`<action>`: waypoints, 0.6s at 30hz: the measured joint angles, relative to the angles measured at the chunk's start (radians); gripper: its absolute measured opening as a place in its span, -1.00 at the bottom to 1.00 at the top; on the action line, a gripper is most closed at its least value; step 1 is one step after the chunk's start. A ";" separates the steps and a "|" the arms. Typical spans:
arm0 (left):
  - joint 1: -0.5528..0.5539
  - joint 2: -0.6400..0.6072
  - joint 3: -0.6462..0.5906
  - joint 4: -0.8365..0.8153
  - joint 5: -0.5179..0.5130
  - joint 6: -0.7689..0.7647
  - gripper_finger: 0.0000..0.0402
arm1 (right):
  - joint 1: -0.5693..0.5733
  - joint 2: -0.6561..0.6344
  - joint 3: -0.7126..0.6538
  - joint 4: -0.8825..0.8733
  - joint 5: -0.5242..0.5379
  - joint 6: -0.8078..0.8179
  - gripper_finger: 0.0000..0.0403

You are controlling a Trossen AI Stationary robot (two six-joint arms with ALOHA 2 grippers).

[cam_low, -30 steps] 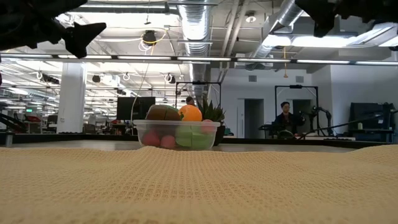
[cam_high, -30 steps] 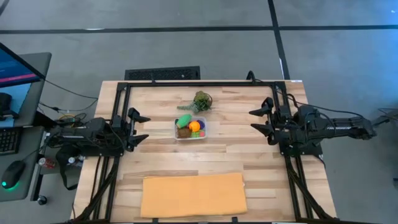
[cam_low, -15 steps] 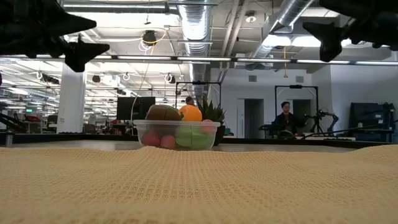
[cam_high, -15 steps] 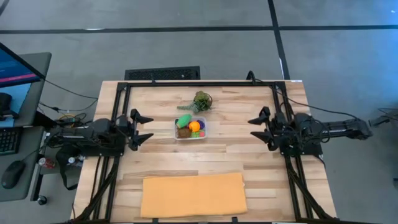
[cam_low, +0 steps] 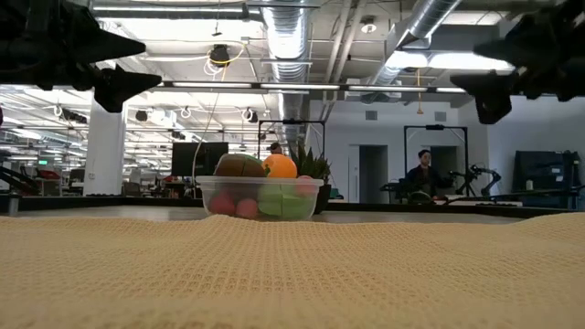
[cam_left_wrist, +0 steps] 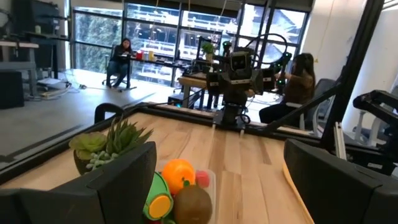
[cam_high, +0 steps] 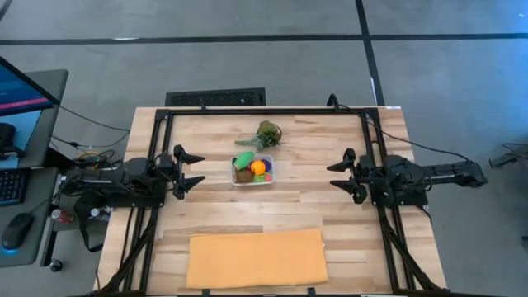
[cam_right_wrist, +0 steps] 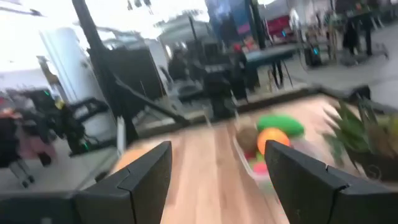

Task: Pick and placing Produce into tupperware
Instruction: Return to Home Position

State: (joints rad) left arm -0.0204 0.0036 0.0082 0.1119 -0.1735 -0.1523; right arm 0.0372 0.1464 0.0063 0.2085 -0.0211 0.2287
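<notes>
Fingers (cam_left_wrist: 118, 180) of left gripper (cam_high: 198, 168) spread wide, gripping nothing, raised well left of the tupperware (cam_high: 271, 167). Right gripper (cam_high: 333, 174) likewise released, raised well right of it. Tupperware sits mid-table (cam_high: 322, 210), produce (cam_high: 254, 169) heaped inside, orange and brown pieces above the rim. Leafy bunch (cam_high: 266, 134) just behind the tupperware. Tan sheet (cam_high: 256, 257) at the front edge, well apart. Open wood flanks the tupperware on both sides.

No words, labels, brands or numbers can be read in any view, neither on the table, the arms, the tub nor in the room behind.
</notes>
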 joint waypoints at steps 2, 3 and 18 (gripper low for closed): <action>0.000 0.000 0.000 -0.002 -0.007 -0.002 0.71 | 0.000 -0.007 0.000 -0.062 0.011 0.005 0.24; 0.000 0.000 0.000 -0.002 -0.010 -0.002 0.71 | 0.000 -0.010 0.000 -0.089 0.022 0.007 0.24; 0.000 0.000 -0.002 -0.050 -0.020 0.015 0.71 | 0.000 -0.011 0.000 -0.178 0.130 -0.129 0.24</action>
State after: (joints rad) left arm -0.0203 0.0040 0.0067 0.0622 -0.1933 -0.1370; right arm 0.0372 0.1352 0.0059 0.0301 0.1093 0.0997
